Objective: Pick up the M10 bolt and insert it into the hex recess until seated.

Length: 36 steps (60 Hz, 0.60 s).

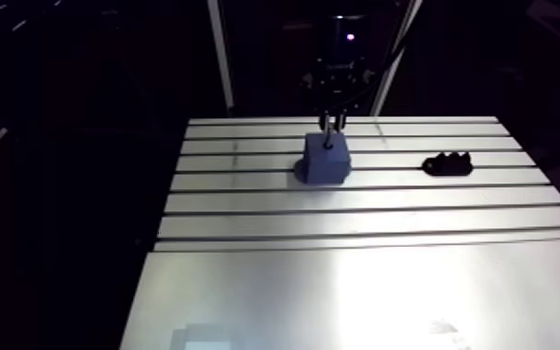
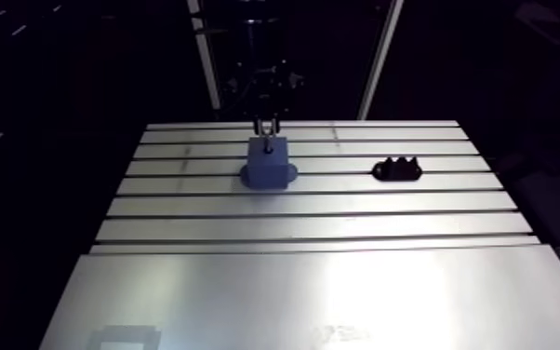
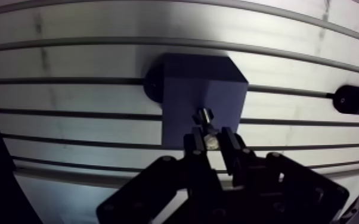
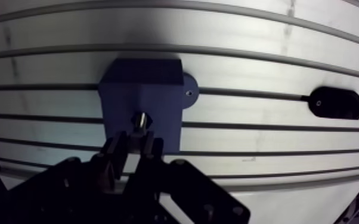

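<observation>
M10 bolt (image 3: 208, 132), gripped by the end effector (image 3: 212, 142), tip at hex recess (image 3: 202, 114).

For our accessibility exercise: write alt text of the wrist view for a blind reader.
The gripper, shut on a bolt, holds its end at the recess in a blue block on the slotted table. A black part lies apart, beside the block.

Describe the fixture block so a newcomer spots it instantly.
On the slotted aluminium table, look toward the far edge, directly under the hand holding the bolt. There stands a blue block with rounded base tabs. Its only neighbour, a low black piece, lies apart beside it.
</observation>
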Available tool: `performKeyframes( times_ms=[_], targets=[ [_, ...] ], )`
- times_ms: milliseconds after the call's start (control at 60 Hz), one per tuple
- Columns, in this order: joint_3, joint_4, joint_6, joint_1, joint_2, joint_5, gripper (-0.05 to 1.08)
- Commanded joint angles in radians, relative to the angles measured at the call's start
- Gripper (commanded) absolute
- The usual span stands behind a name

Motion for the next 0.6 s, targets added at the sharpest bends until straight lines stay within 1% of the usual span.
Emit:
performKeyframes(
  times_ms=[17,600],
  targets=[
    [0.001,0.000,0.001,0.001,0.004,0.001,0.79],
    [0.001,0.000,0.001,-0.003,0.002,0.000,0.81]
  ],
)
